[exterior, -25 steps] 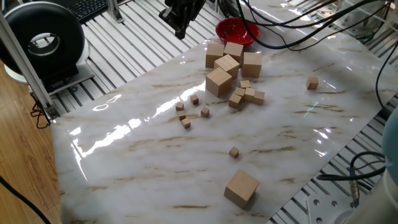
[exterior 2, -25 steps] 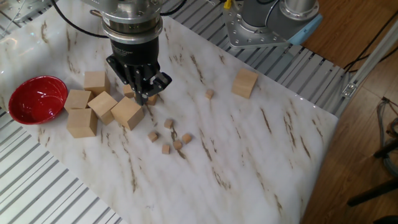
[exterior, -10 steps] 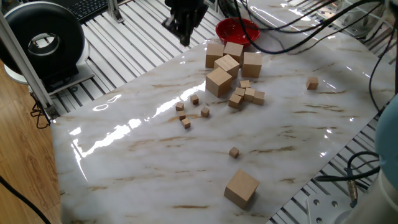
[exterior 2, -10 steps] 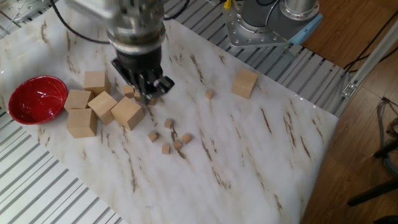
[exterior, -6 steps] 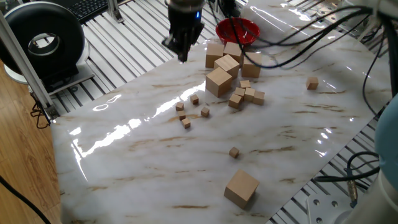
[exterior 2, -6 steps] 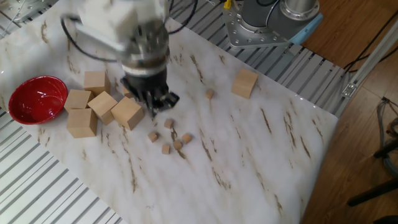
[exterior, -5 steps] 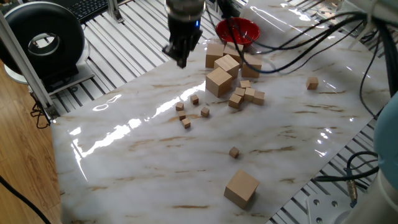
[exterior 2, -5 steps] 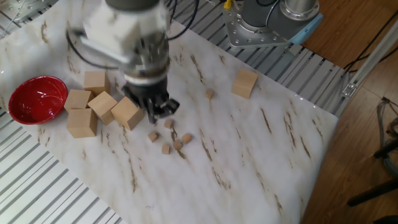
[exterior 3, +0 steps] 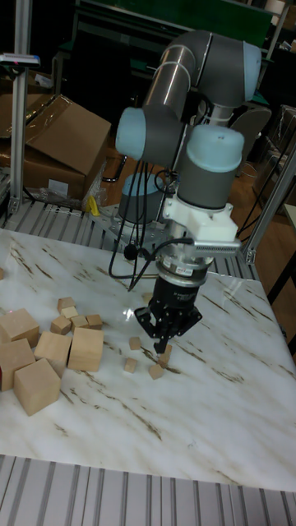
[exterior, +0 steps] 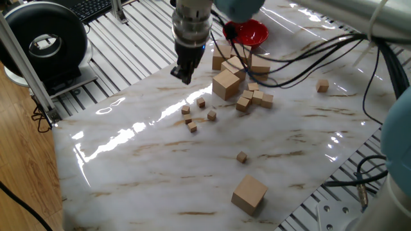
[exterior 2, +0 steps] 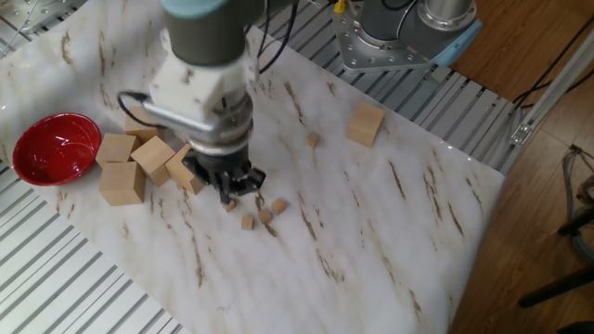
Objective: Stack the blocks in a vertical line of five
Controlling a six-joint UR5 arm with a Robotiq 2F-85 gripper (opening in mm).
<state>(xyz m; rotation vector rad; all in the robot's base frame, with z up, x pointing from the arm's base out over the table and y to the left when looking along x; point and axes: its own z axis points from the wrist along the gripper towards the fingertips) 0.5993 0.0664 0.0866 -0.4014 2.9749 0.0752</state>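
White marbled table ringed by slatted metal, blocks scattered centrally, gripper poised at twelve o'clock, fingers closed.

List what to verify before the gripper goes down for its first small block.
1. Enough blocks: five small blocks lie in a loose cluster and a sixth small block lies apart. Ok.
2. Blocks free to pick: each lies singly on the table, none stacked. Ok.
3. Stack begun: no block sits on another. Not ok.
4. Gripper open and empty: the fingers are closed with nothing between them. Not ok.
5. Gripper centred over one block: it hangs low by the cluster, but the views do not settle which block. Cannot tell.
6. Clearance from the nearest large cube: the arm hides part of it in the other fixed view. Cannot tell.
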